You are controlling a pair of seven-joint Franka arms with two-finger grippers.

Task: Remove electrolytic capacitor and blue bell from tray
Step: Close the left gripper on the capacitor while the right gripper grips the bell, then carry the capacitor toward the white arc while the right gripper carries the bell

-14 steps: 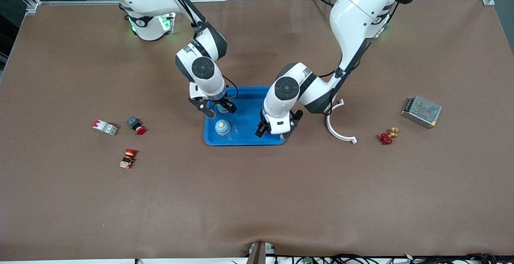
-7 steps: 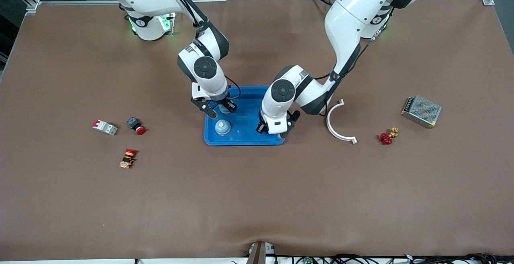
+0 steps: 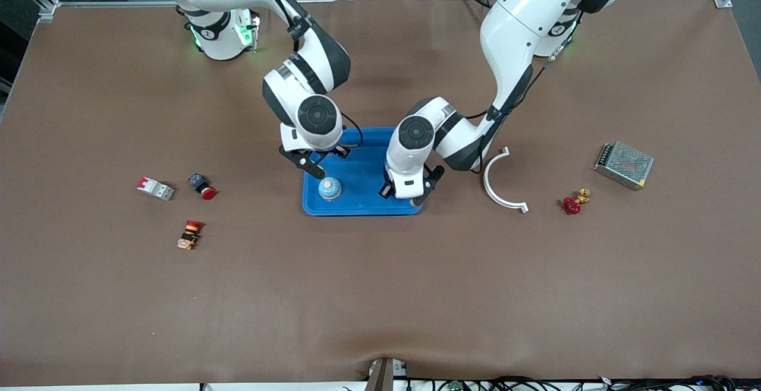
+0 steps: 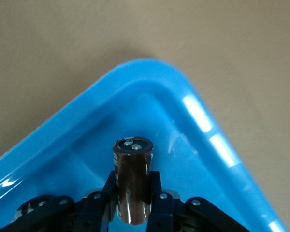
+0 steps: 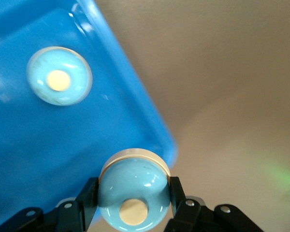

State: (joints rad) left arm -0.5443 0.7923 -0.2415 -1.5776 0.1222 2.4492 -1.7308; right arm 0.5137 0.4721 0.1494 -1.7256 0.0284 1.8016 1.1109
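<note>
Over the blue tray (image 3: 362, 204), near its corner toward the left arm's end, the capacitor (image 4: 132, 181) is clamped across its dark barrel by the jaws of the left gripper (image 4: 132, 210). A pale blue bell (image 5: 133, 193) is gripped by the right gripper (image 5: 130, 205) above the tray's rim; a second bell (image 3: 329, 188) is left in the tray. Both parts are judged light and rigid. The bell's glossy dome is probably slippery, so its widest band is best held.
</note>
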